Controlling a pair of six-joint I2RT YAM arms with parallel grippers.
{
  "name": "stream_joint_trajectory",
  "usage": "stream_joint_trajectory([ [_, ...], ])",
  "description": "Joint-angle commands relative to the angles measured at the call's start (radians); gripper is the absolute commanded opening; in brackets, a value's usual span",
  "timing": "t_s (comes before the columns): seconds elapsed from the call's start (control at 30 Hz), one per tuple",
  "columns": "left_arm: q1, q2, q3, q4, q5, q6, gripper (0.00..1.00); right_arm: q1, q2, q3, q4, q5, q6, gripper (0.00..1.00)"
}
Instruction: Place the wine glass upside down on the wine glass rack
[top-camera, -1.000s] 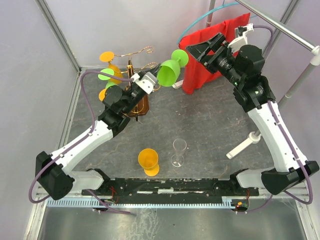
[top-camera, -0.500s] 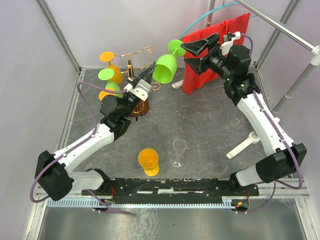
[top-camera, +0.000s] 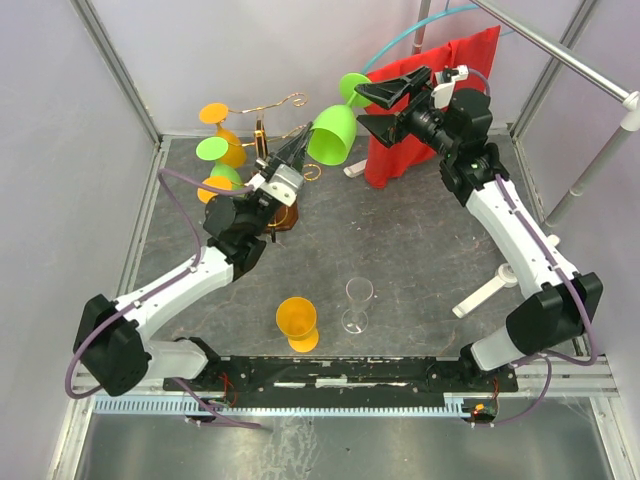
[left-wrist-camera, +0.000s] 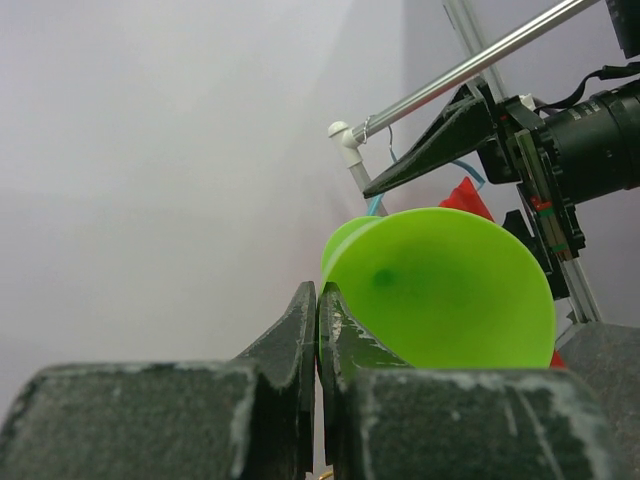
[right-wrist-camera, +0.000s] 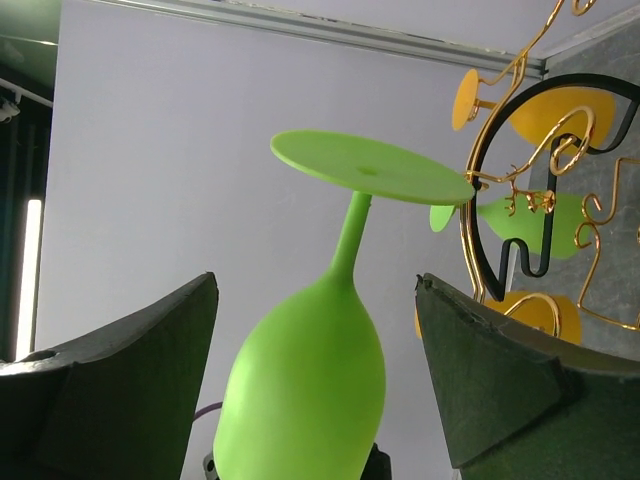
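Change since earlier frames: right gripper (top-camera: 362, 103) has advanced left along the far edge, and the wine glass (top-camera: 331, 131) has edged left.
Wine glass rack (top-camera: 262, 140): far-left corner.
Left gripper (left-wrist-camera: 316, 300): pinching the bowl's rim.
Wine glass: airborne over the far edge, just right of the rack. Its long axis is tilted, foot up toward the far-right corner, mouth toward the left gripper.
Right gripper: spread, flanking the stem, apparently not touching.
Step, judged: handover. Next: right fingers take the stem.

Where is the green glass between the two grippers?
Top view, back centre: the green glass is aloft just right of the rack, rim pinched by the left gripper, open right gripper beside it.
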Motion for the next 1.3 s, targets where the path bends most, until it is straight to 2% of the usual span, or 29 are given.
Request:
stream_joint_trajectory([
  [0.0, -0.007, 0.025, 0.021, 0.087, 0.010, 0.023, 0.03, -0.001, 0.015, 0.056, 0.063, -0.029, 0.012, 0.87],
  [0.17, -0.010, 0.049, 0.028, 0.122, 0.002, 0.011, 0.03, 0.000, 0.035, 0.065, 0.069, -0.041, 0.014, 0.84],
  [0.53, -0.033, 0.091, 0.042, 0.141, -0.003, 0.030, 0.03, 0.000, 0.064, 0.056, 0.122, -0.071, 0.026, 0.65],
  [0.73, -0.047, 0.100, 0.043, 0.142, -0.012, 0.046, 0.03, 0.000, 0.078, 0.057, 0.156, -0.094, 0.035, 0.45],
  [0.93, -0.053, 0.096, 0.030, 0.147, -0.020, 0.046, 0.03, 0.001, 0.093, 0.063, 0.179, -0.111, 0.037, 0.19],
  [1.07, -0.055, 0.089, 0.019, 0.147, -0.021, 0.041, 0.14, 0.001, 0.101, 0.076, 0.183, -0.120, 0.031, 0.05],
  [1.13, -0.056, 0.085, 0.010, 0.144, -0.020, 0.040, 0.26, 0.001, 0.107, 0.093, 0.176, -0.124, 0.016, 0.01],
  [1.27, -0.058, 0.068, -0.014, 0.116, -0.014, 0.037, 0.51, 0.001, 0.124, 0.149, 0.133, -0.124, -0.049, 0.01],
])
